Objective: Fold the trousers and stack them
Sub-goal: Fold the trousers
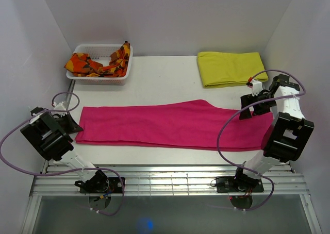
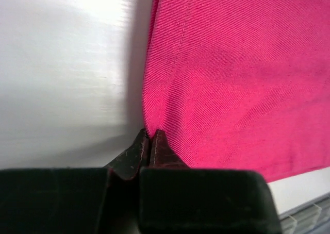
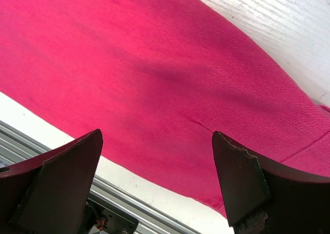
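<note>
Magenta trousers (image 1: 170, 123) one pair, yellow cloth (image 1: 229, 68) one

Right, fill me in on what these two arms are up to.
Two robot arms are starting to fold the pink trousers, which lie flat across the table, so far folded only in half lengthwise. The left pincer has closed on the hem at one end. The right pincer hangs open above the other end. A folded yellow cloth and a basket holding an orange patterned cloth sit at the back.
</note>
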